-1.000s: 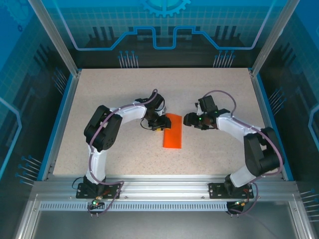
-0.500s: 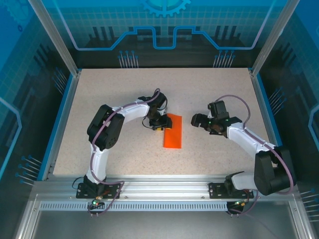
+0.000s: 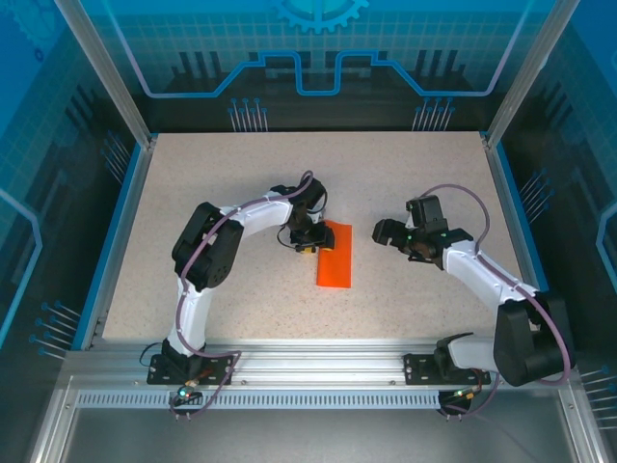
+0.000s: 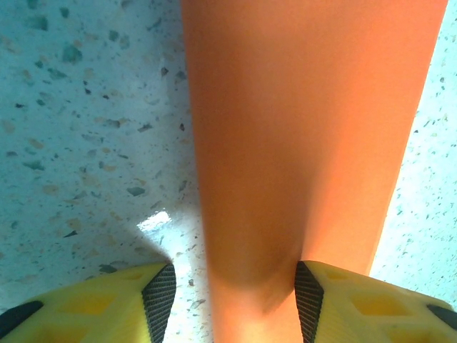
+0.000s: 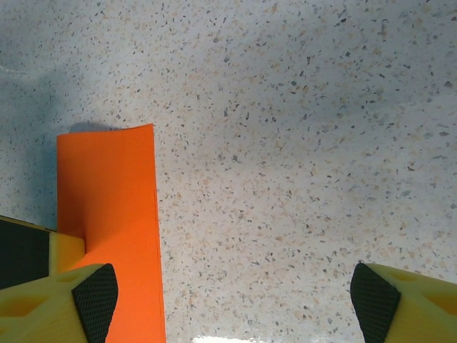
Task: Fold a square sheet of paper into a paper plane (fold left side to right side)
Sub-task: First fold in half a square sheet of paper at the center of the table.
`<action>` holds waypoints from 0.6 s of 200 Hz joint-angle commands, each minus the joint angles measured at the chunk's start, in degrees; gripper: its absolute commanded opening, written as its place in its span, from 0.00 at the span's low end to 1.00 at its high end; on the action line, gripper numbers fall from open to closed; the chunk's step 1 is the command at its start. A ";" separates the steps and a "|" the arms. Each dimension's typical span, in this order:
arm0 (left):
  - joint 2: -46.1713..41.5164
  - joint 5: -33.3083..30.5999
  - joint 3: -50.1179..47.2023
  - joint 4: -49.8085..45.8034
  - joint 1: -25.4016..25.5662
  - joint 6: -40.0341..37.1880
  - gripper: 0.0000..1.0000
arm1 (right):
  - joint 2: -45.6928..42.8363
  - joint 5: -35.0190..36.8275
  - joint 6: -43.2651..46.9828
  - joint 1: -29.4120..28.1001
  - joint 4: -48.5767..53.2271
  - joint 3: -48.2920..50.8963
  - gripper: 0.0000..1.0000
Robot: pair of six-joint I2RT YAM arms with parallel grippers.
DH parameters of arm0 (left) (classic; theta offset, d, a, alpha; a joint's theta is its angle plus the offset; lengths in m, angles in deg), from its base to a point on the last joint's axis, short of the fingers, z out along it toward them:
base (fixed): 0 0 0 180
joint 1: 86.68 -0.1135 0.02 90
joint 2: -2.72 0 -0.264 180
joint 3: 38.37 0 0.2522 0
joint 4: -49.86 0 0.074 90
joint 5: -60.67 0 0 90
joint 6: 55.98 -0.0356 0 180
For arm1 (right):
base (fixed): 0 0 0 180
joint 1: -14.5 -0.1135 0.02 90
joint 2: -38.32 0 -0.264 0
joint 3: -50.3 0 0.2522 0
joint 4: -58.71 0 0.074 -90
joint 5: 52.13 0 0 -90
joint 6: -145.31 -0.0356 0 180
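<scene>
– Square sheet of paper [image 3: 335,256] lay at table [image 3: 222,183] centre, halved L-to-R by the look of it. Grippers?
– Both unclenched: left gripper [image 3: 308,243] astride its left long edge, right gripper [image 3: 388,232] off to the side. Next prob needed crease pressed flat

A speckled beige tabletop [image 3: 212,183], blue edging [image 3: 123,222] along its sides, a silver metal rail [image 3: 318,367] at its near edge.

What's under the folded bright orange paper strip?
The speckled beige tabletop shows all round the folded orange paper strip, so the strip seems to lie on it. Anything beneath is hidden by the opaque paper. The left gripper straddles its left long edge.
</scene>
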 commanded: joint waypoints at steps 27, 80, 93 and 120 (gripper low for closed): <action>5.72 0.07 0.14 0.12 2.59 0.04 0.53 | -1.53 -0.09 -0.29 1.22 0.17 1.21 0.88; 6.46 0.14 0.67 -0.16 2.58 0.16 0.53 | -1.53 -0.14 -0.12 1.35 0.63 1.10 0.88; 6.48 0.23 0.82 -0.21 2.58 0.09 0.53 | -1.48 -0.09 -0.12 1.44 0.63 1.09 0.88; 6.91 0.27 1.02 -0.44 2.67 -0.04 0.53 | -1.29 -0.11 -0.03 1.55 0.72 1.04 0.88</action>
